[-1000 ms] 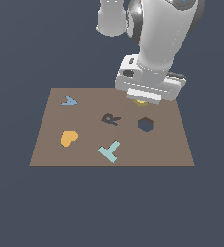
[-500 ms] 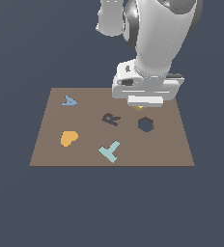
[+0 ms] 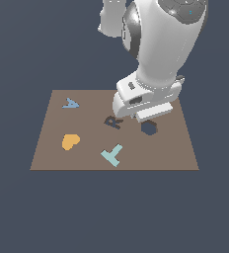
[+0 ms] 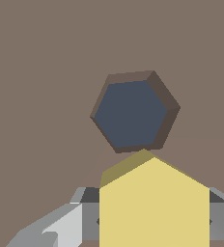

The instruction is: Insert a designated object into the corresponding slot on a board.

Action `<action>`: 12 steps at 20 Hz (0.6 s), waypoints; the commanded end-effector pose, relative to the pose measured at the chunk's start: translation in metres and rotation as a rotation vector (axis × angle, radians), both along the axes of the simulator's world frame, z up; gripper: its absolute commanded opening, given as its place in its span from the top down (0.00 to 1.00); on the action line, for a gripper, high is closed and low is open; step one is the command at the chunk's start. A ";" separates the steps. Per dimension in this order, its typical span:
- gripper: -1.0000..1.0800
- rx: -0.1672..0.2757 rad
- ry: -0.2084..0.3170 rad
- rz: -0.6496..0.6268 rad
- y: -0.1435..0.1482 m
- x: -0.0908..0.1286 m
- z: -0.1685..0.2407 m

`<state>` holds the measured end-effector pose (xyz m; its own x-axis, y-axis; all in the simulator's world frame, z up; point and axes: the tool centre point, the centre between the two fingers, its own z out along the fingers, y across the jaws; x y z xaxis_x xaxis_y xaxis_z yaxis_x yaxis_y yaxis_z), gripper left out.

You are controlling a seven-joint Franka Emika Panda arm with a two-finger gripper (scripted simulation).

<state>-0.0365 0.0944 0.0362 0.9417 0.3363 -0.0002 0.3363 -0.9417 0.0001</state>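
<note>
In the wrist view the yellow hexagonal block [image 4: 152, 202] sits between my gripper's [image 4: 152, 219] grey fingers [image 4: 68, 222], shut on it. The dark hexagonal hole [image 4: 132, 113] lies in the brown board [image 4: 36, 72] just past the block's tip. In the exterior view the arm's white hand [image 3: 143, 101] hangs low over the board [image 3: 57, 158], hiding the block and fingers. The hexagonal hole [image 3: 148, 128] shows partly under the hand's lower edge.
On the board lie an orange heart [image 3: 70, 142], a teal T shape [image 3: 112, 155], a light blue triangular shape [image 3: 70, 104] and a dark R-shaped cutout [image 3: 113, 122] to the exterior view's left of the hole.
The hand with the block has moved down and toward the exterior view's left, from above the board's far edge to just short of the hexagonal hole.
</note>
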 end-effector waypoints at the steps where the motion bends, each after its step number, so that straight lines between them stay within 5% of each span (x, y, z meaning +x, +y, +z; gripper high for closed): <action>1: 1.00 0.000 0.000 0.103 0.001 0.009 0.001; 12: 1.00 0.000 0.001 0.447 0.012 0.037 0.003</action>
<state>-0.0025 0.1041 0.0392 0.7326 0.6807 -0.0009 0.6807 -0.7326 -0.0002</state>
